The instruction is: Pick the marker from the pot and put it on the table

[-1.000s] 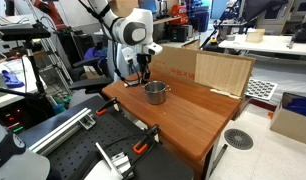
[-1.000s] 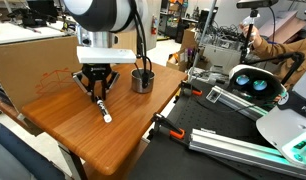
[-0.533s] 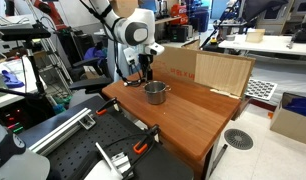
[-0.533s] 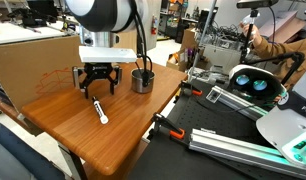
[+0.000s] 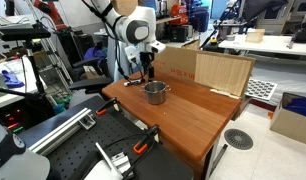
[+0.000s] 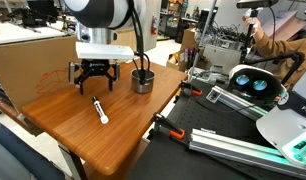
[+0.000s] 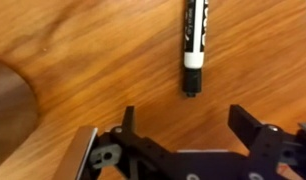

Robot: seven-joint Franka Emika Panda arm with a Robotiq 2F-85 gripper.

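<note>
Empty and wide open, the gripper (image 6: 95,80) hangs above the table (image 6: 55,125), with its two fingers spread far apart and nothing between them. A second ago it was down low, right on the wood, with its fingers on each side of the marker (image 6: 98,110). Now it has let go and gone up, and the marker has stayed behind. The marker lies flat on the brown wood, out toward one end of the top, away from every edge. It sits just under and a little in front of the open gripper. In the wrist view the marker (image 7: 194,45) lies alone on the wood, and the gripper (image 7: 183,125) is apart from it and not touching it. The pot (image 6: 142,80) stands beside the gripper, closer to the far corner of the table, and well apart from the marker. In an exterior view the pot (image 5: 155,92) sits near the far edge on the arm's side, with the gripper (image 5: 141,72) above and beside it; I can see the marker from there. I think this means the job is as good as done: the marker is out of the pot and rests on the table. It looks steady and not close to rolling off an edge. All that seems left is for the arm to pull away without bumping the pot.
</note>
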